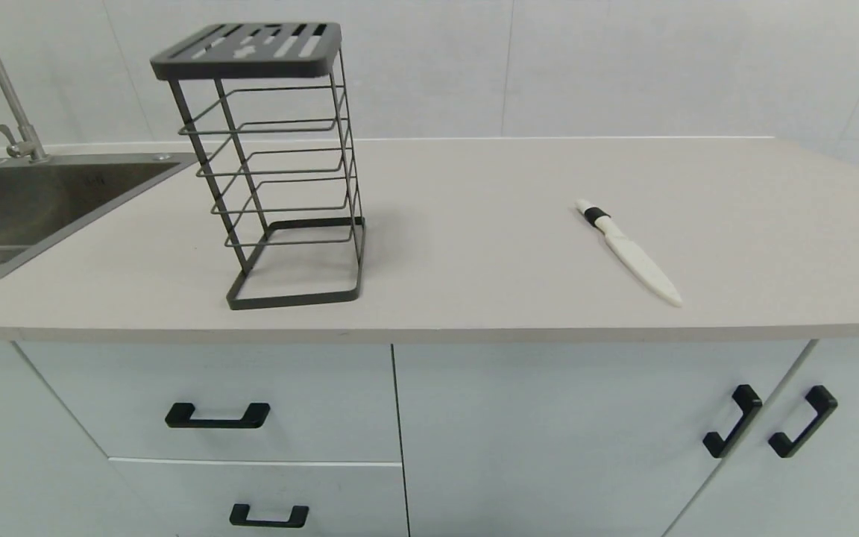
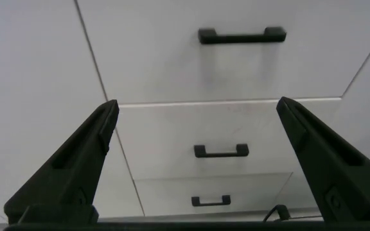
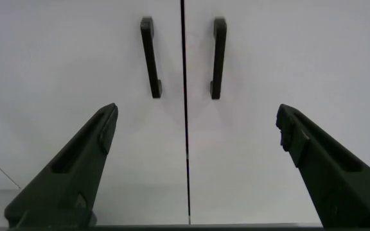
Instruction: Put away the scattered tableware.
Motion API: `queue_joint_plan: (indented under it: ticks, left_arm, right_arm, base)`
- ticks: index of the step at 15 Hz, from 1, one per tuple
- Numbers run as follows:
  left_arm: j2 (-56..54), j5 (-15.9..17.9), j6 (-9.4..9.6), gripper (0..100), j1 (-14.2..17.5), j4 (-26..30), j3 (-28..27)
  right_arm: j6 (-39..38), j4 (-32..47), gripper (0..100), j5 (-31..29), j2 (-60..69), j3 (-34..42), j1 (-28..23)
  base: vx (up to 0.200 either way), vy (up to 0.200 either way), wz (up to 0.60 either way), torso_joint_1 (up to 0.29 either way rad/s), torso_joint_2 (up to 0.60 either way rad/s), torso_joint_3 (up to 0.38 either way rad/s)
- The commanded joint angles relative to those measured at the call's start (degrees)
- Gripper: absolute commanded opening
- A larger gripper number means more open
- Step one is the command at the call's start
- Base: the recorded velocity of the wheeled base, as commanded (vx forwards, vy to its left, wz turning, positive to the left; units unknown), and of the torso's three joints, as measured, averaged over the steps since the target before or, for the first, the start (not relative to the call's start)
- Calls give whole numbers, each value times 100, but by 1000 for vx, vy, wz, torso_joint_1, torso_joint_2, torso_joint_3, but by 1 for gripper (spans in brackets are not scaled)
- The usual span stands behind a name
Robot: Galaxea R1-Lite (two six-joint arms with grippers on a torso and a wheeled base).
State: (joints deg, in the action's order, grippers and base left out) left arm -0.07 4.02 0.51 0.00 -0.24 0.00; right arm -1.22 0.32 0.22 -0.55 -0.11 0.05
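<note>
A: The head view first. The knife (image 1: 627, 252) lies flat on the tabletop (image 1: 474, 186), on the right side and well apart from the rack (image 1: 249, 51). Its pointed end is turned to the front edge. What worries you?

B: It lies flat and looks thin, so I think the fingers may slide over it. They may also push it toward that edge, and it could fall. The rack is tall, made of wire, with narrow slots on top. If the blade comes in tilted, it may miss a slot or tip the rack.

A: The left wrist view?

B: The left gripper (image 2: 198, 106) is wide open and holds nothing. It hangs in front of the drawers (image 2: 241, 35), below the tabletop as I judge. Rising from there, it could strike the tabletop's edge.

A: And the right wrist view?

B: The right gripper (image 3: 194, 109) is also spread wide and empty, and it faces the doors (image 3: 150, 58). It is on the knife's side, so I expect it would take the knife. The danger is the same, a hit against the edge on the way up. A grip too near the tip is another, because the knife may turn between the fingers.
</note>
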Motion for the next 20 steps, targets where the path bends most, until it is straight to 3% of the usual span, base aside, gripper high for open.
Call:
queue_joint_plan:
  ticks: [1,20]
  left_arm:
    - [7,2,2,100,0,-2,0]
    - [7,-7,-7,100,0,-2,0]
  right_arm:
    - [-1,3,100,4,-7,2,4]
    - [-1,3,100,4,-7,2,4]
  base:
    - [0,0,0,139,-510,-310]
    - [0,0,0,202,-498,-291]
